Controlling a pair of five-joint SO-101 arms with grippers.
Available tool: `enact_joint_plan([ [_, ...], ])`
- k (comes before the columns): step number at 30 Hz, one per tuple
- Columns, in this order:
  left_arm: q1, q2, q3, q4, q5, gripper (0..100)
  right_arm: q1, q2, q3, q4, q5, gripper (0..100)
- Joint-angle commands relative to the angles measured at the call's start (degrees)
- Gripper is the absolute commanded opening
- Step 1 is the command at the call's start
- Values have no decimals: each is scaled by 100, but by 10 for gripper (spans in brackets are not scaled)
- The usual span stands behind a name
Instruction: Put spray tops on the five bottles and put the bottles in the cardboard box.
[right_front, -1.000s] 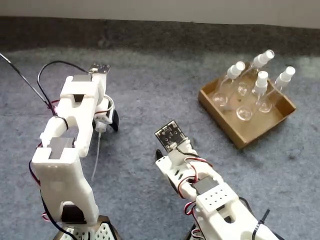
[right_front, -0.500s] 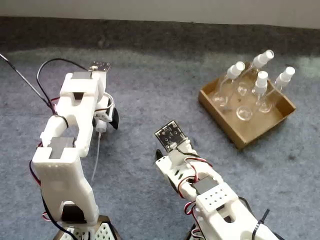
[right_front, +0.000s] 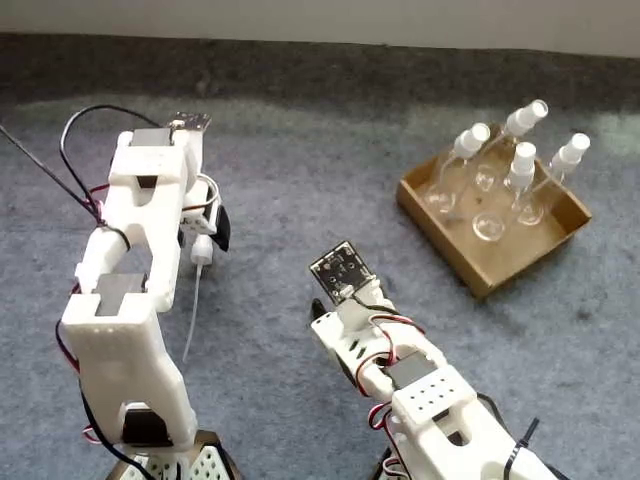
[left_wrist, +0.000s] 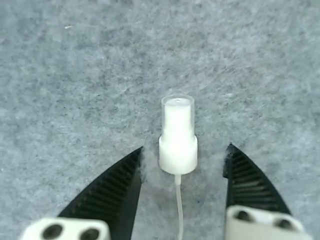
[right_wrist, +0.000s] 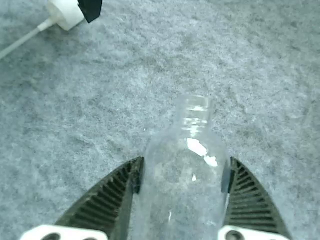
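Box (right_front: 445, 250) at the far right of the high view, with four capped bottles (right_front: 520, 165) standing in it, so I judge one bottle is left to finish. At the left, the left gripper (right_front: 205, 238) hangs over the loose top (right_front: 201, 252), whose thin tube trails back along the carpet (right_front: 300, 170). The right arm (right_front: 420, 390) sits low in the middle, and its load is probably hidden under the wrist. Beyond the grey carpet runs a darker strip, then a pale wall (right_front: 320, 15).

From the left wrist, the jaws stand apart, one on each side of the top and not touching it. I judge they are lined up to pinch its collar.

From the right wrist, the right gripper (right_wrist: 182, 165) is clamped on the bare bottle (right_wrist: 182, 145). Its open neck points away, presumably so the tube can be fed in. The top lies well apart from it, just beside a black finger of the left gripper.
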Motion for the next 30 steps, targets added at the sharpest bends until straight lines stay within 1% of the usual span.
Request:
enact_joint_plan([
  [1,-66,-66,136,-220,26,220,-57,-180,-31,-163,79,202],
  [6,-57,-66,277,-352,26,220,-48,-180,-31,-163,79,202],
  [30,-75,-57,418,-378,44,220,-48,-180,-22,-163,79,202],
])
